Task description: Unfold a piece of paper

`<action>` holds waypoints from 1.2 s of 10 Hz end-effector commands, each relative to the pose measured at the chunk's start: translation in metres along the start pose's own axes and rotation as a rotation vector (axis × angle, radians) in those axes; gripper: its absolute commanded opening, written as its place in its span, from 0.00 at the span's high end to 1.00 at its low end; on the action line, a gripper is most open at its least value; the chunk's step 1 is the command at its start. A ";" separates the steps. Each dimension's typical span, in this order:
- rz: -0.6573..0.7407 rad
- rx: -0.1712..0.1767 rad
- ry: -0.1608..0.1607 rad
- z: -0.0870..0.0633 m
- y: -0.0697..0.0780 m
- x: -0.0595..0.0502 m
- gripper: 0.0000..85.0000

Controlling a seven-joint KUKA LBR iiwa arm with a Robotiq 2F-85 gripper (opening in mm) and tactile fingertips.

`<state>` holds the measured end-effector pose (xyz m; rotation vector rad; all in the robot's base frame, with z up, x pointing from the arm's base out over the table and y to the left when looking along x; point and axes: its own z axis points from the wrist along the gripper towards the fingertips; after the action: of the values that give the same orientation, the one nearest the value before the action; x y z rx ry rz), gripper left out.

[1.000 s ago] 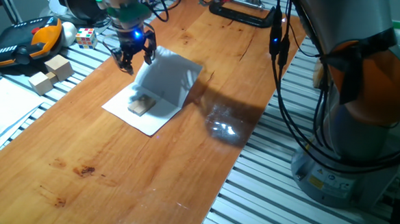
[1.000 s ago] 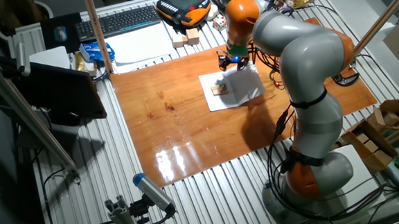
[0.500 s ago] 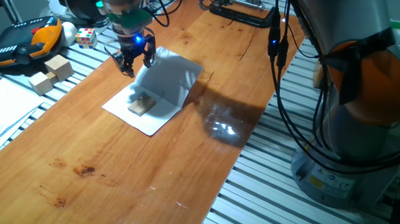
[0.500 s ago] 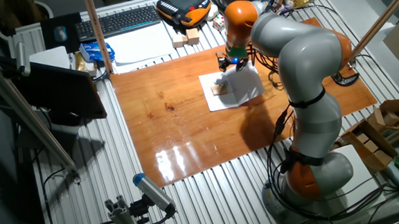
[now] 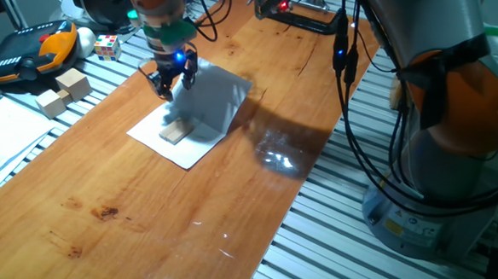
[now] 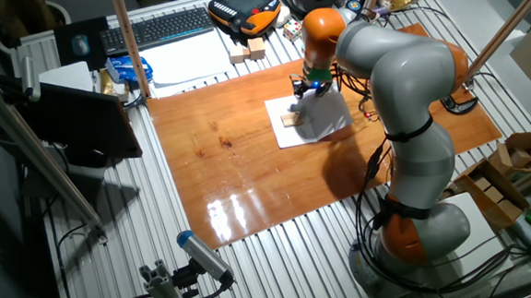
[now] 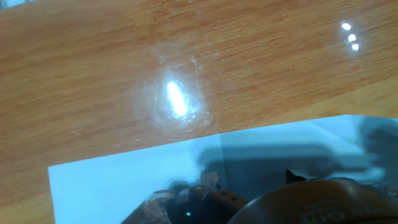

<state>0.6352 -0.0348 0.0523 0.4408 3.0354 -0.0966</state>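
In one fixed view, 3 pale wooden blocks (image 5: 63,92) sit on the slatted metal bench at 9 o'clock from the glossy orange-brown wooden table (image 5: 143,202). Next comes the black two-finger gripper (image 5: 174,77), lit blue, poised over the 10 o'clock corner of the plain white piece of paper (image 5: 194,120); its fingers are spread, not pinching the sheet. The paper lies near the table's middle, its lower half flat, its upper half raised and tilted along the crease. 1 small tan wooden block (image 5: 175,132) rests on the flat half. The grey and orange robot arm (image 5: 444,90) stands at 3 o'clock.
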 end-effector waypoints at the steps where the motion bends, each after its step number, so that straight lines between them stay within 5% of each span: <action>1: -0.001 -0.003 -0.001 0.003 -0.001 0.000 0.32; 12: 0.016 -0.030 -0.006 0.018 -0.003 0.001 0.33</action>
<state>0.6341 -0.0390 0.0340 0.4632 3.0230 -0.0465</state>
